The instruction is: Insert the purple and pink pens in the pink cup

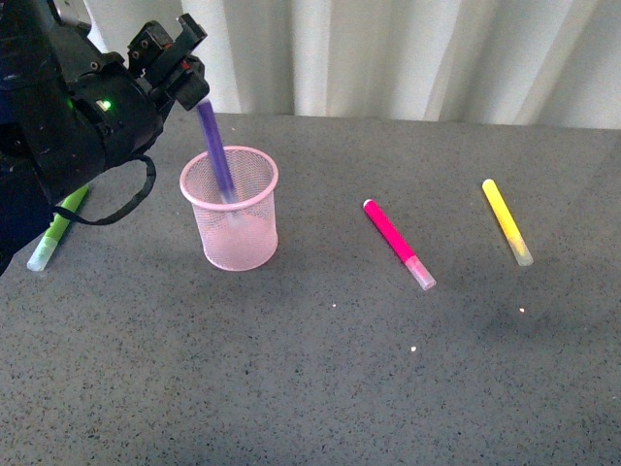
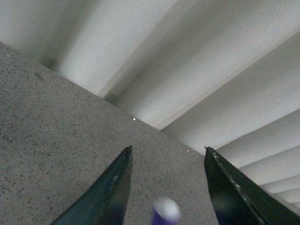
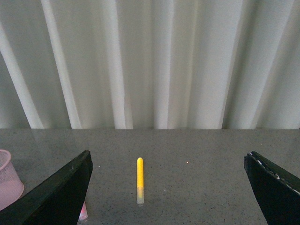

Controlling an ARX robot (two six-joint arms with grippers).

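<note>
Left jaws stand half open over the pink cup point(image 1: 243, 238), purple pen point(image 1: 215, 146) leaning inside. My right jaws gape; pink pen point(image 1: 393, 238) lies flat beside the cup.

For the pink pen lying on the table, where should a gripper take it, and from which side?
Grip the pink pen mid-barrel from straight above, jaws across its slim width: it lies flat and diagonal on the table, nothing touching it.

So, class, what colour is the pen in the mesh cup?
Dark purple; the pen shows best in the front view, inside the pink cup.
</note>
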